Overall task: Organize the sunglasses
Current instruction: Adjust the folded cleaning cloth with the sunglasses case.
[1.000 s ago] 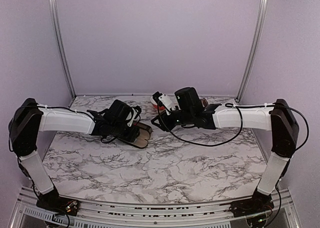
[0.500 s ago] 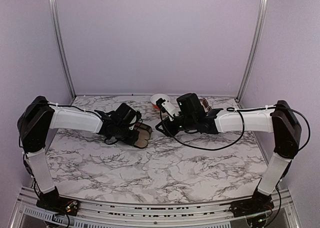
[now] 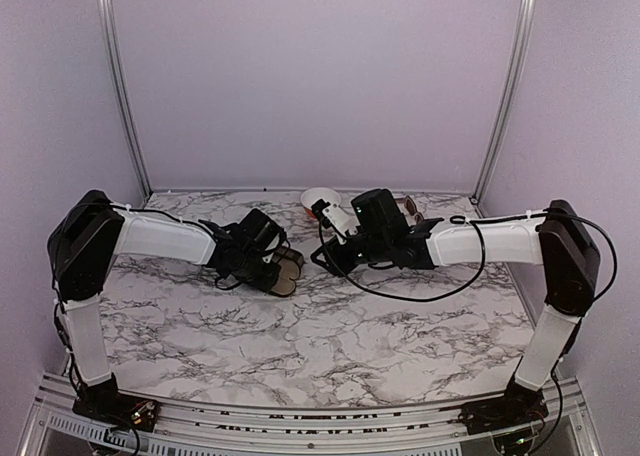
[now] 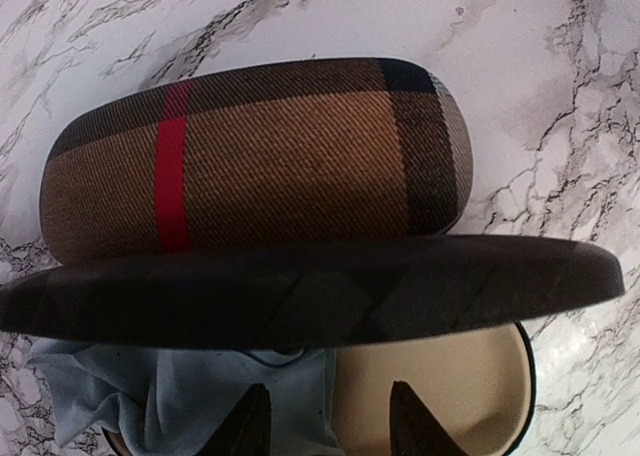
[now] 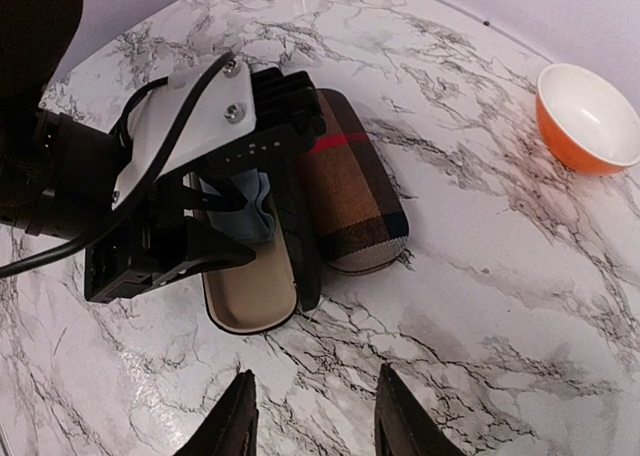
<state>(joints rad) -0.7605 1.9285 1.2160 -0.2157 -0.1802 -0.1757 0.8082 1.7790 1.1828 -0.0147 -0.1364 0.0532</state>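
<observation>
1. The left hand point(image 4: 330, 423) hangs over the open plaid case point(image 4: 260, 161). Its fingers are part spread above the cream tray and a blue cloth point(image 4: 150, 396), and no pinch shows.
2. The right hand point(image 5: 315, 416) hovers just right of the case, spread and empty.
3. The sunglasses show plainly nowhere. A brownish shape point(image 3: 408, 207) behind the right arm, at the far edge, may be a pair, but I cannot tell.
4. If it is, the right arm looks nearer.
5. The case's long axis runs left to right. The near counter point(image 3: 330, 346) gives open room, and an orange bowl point(image 5: 590, 116) crowds the far side.
</observation>
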